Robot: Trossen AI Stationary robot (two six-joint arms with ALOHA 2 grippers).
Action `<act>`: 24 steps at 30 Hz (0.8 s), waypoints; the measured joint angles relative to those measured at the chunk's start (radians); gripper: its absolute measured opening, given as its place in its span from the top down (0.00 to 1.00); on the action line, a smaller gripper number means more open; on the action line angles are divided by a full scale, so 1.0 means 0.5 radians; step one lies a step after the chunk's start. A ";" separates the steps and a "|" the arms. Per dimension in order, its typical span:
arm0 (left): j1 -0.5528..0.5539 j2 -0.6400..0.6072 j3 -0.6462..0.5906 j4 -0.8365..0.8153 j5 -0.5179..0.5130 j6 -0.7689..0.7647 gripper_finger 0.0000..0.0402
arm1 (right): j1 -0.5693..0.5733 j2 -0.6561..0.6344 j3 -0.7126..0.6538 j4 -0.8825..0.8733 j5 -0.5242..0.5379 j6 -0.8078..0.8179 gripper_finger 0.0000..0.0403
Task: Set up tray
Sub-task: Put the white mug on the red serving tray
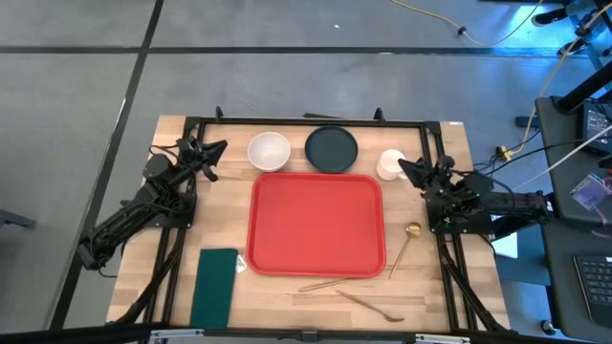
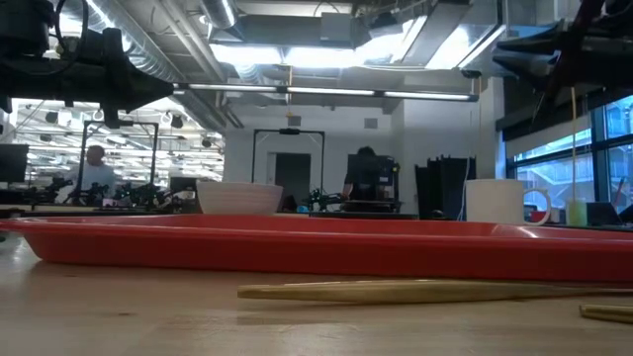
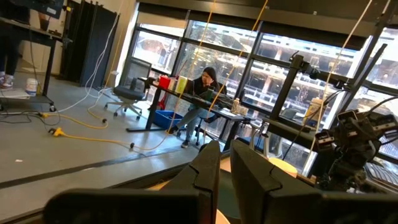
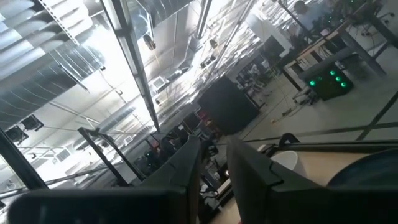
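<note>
The red tray (image 1: 316, 225) lies flat on the wooden table's middle and shows as a long red rim (image 2: 316, 247) in the low view. My left gripper (image 1: 218, 150) hovers shut at the far left, pointing toward the white bowl (image 1: 269, 151). My right gripper (image 1: 404, 168) hovers partly open at the far right, beside the white mug (image 1: 389, 164). Nothing is between either pair of fingers (image 3: 208, 168) (image 4: 186, 165). Both grippers stand clear of the tray.
A dark round plate (image 1: 331, 149) sits behind the tray. A green napkin (image 1: 214, 287) lies at the near left. A gold spoon (image 1: 405, 244), a long gold utensil (image 1: 330, 283) and a fork (image 1: 371, 305) lie near the tray's right and near sides.
</note>
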 joint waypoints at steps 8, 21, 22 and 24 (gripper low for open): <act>-0.004 0.000 0.001 0.001 -0.015 0.055 0.91 | 0.000 0.000 0.000 -0.002 0.000 -0.015 0.80; -0.004 0.000 0.000 0.121 -0.099 -0.009 0.54 | -0.001 0.000 0.000 0.019 0.038 -0.101 0.80; -0.004 0.000 0.000 0.121 -0.118 -0.028 0.53 | -0.001 0.000 0.000 0.030 0.038 -0.083 0.80; -0.004 0.000 0.001 0.120 -0.141 -0.048 0.52 | -0.001 0.000 0.000 0.044 0.035 -0.045 0.80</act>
